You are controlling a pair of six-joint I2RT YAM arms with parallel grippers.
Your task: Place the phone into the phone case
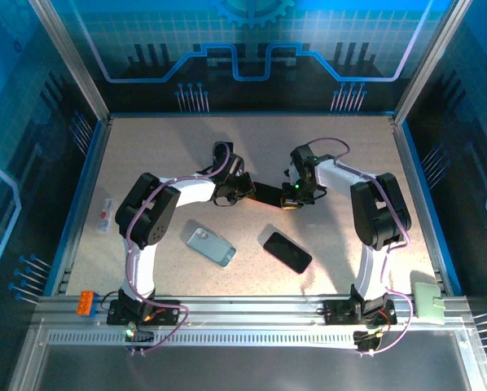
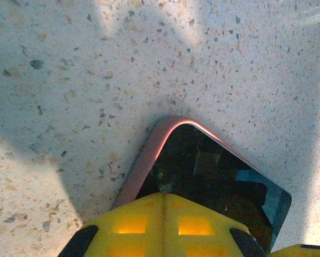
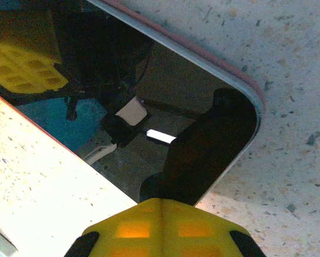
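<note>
Left claw (image 2: 164, 197), right claw (image 3: 161, 202) closed, tips on phone (image 2: 213, 176) ends; case (image 1: 211, 246) apart.

The phone (image 2: 213, 171) (pink-rimmed) has its near end hidden beneath the left gripper (image 2: 164, 217).

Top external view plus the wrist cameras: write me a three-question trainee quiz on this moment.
1. True or false: the left claw stands wide open.
2. The phone in the wrist views has a rim that is: A pink, B green, C white.
3. How many other flat slabs lie on the table nearer the arm bases?
Key: 1 false, it is shut. 2 A. 3 two: a blue-grey one and a black one.
</note>
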